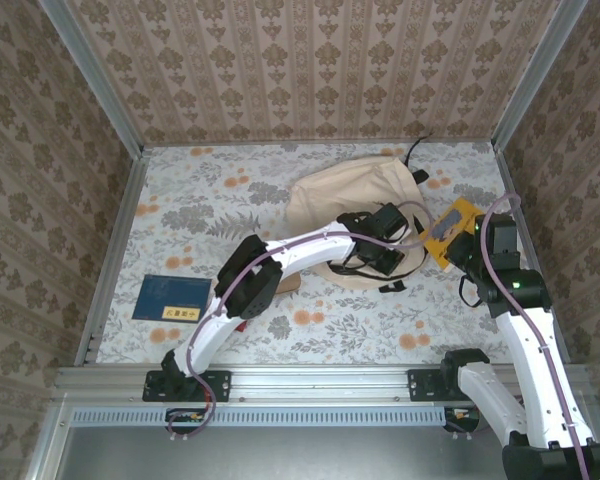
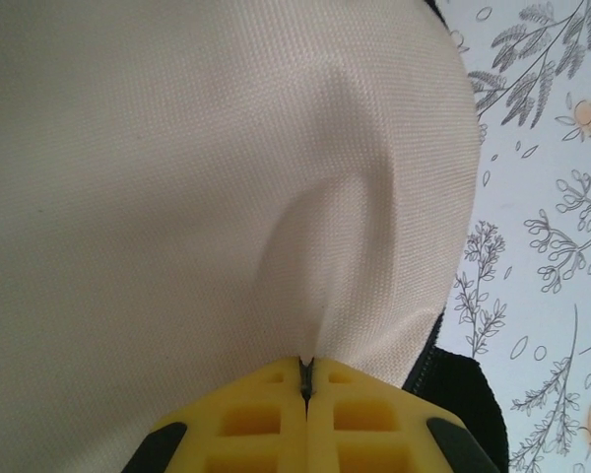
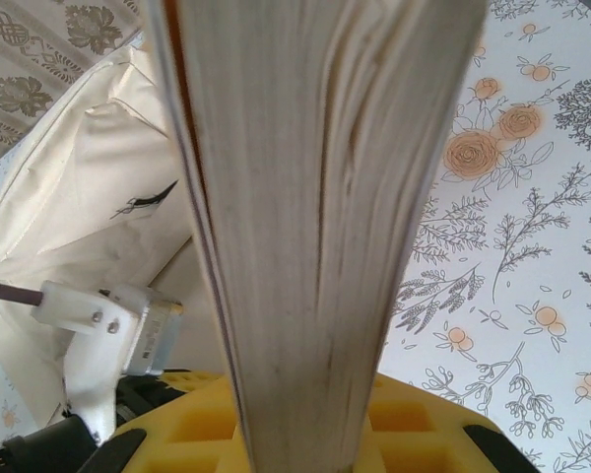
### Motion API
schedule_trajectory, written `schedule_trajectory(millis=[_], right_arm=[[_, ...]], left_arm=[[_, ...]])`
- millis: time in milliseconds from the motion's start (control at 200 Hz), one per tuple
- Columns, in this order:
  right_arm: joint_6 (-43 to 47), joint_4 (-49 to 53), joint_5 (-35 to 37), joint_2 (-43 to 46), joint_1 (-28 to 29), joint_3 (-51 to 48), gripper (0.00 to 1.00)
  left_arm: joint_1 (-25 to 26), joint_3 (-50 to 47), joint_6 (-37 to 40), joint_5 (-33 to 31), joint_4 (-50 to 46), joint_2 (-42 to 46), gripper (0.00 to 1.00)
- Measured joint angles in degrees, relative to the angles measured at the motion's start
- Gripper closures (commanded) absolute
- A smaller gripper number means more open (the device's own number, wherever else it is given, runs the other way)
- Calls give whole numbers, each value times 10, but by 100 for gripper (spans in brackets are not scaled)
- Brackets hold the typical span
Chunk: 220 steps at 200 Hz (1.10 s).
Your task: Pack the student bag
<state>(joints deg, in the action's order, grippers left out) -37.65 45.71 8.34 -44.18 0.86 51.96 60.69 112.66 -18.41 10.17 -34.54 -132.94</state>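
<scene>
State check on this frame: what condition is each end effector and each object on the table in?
left end effector: shut, pinching a fold of the student bag.
right end effector: shut on the yellow book.
student bag: slumped on the table; whether it is unzipped is unclear.
yellow book: closed, gripped at one edge, beside the bag.
blue book: closed, flat on the table, untouched.

White-shelled left arm (image 1: 280, 255) and right arm (image 1: 532, 345), black at the joints, each carry a mauve cable (image 1: 218, 288). Their yellow fingers (image 2: 256, 419) have square pockets, with black blocks (image 2: 160, 448) outside each base; a green light (image 1: 517, 283) glows on the right arm.
</scene>
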Motion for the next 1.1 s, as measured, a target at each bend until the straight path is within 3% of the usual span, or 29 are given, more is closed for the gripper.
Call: schedule_trajectory(millis=[160, 320, 505, 855, 1100], right_arm=[[0, 18, 0, 11, -1, 5, 90], [-2, 28, -5, 36, -3, 21, 91], [-17, 28, -62, 50, -3, 30, 92], [-107, -56, -235, 63, -3, -73, 92], [-164, -145, -282, 47, -3, -129, 92]], left_arm=[[-24, -40, -13, 1, 15, 69, 100], [-87, -56, -35, 10, 41, 137, 100], [-147, -58, -55, 16, 68, 158, 100], [-138, -121, -73, 34, 156, 226, 100], [-126, -140, -73, 36, 203, 275, 100]])
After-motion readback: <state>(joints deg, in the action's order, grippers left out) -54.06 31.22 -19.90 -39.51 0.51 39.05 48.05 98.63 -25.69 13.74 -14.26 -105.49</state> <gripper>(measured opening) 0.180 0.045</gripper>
